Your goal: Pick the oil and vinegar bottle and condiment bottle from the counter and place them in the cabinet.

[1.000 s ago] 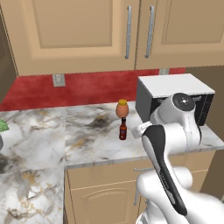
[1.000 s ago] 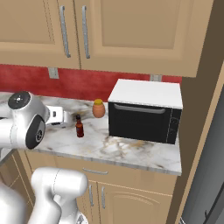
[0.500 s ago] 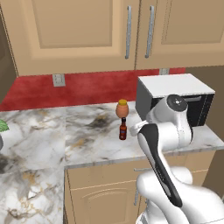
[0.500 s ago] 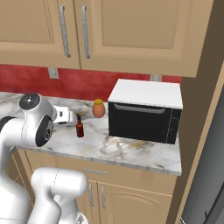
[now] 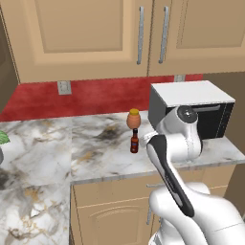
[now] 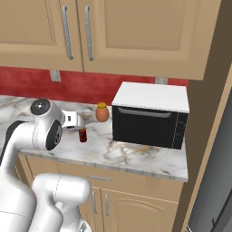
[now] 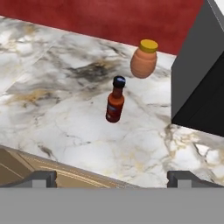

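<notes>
Arm was in the approach step for the first pick: the two-finger gripper (image 7: 112, 177) hung above the front edge of the white-grey marble counter (image 7: 65, 127) with its jaws spread wide and nothing between them, dark fingertips (image 7: 41, 178) showing well apart at the 6 o'clock edge of the hand view. The small slim red-brown condiment bottle with the black cap (image 7: 115, 99) stood upright on the marble, roughly at the centre of the hand view, clear of the fingers and not yet touched. From the base cameras it sat at (image 5: 134, 141) and (image 6: 82, 135), just in front of the squat orange jar with the yellow lid (image 5: 133, 118), with the black-fronted white-topped microwave (image 6: 152, 116) off at 3 o'clock from it. I couldn't make out the green oil and vinegar bottle from where I stood, nor the tall open-shelf cabinet. My read: target was the condiment bottle. Next move would call for advancing and lowering the hand until the open fingers straddle the bottle body below the cap, then closing. Margin looked tight at 1 o'clock, where the orange jar stood near; the microwave wall was further off.
</notes>
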{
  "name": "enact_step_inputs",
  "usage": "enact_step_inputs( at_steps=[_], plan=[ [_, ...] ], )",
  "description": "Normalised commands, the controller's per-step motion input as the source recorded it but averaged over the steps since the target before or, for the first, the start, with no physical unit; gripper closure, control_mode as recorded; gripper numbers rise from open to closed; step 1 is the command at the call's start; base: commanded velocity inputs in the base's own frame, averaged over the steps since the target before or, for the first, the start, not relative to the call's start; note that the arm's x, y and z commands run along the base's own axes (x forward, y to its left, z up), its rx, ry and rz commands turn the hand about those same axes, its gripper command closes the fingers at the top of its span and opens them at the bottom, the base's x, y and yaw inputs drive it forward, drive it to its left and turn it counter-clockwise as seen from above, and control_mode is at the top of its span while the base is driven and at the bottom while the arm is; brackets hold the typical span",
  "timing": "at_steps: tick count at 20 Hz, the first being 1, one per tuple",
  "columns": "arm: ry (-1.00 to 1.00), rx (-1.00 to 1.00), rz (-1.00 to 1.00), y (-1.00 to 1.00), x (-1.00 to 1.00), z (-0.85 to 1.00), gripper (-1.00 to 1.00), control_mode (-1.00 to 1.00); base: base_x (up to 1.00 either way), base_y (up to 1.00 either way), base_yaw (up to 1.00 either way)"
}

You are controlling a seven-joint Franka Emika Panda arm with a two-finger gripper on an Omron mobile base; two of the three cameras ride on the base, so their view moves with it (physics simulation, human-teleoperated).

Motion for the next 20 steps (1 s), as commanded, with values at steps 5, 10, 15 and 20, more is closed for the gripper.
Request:
enact_step_inputs(
  at_steps=[5,10,15,20],
  plan=[
    [0.00,0.03,-0.01,0.00,0.39,-0.13,-1.00,-1.00,0.00,0.00,0.00],
    [0.00,0.04,-0.01,0.00,0.37,-0.14,-1.00,-1.00,0.00,0.00,0.00],
    [0.00,0.03,-0.01,0.01,0.34,-0.15,-1.00,-1.00,0.00,0.00,0.00],
    [0.00,0.02,-0.02,0.09,0.23,-0.19,-1.00,-1.00,0.00,0.00,0.00]
  ],
)
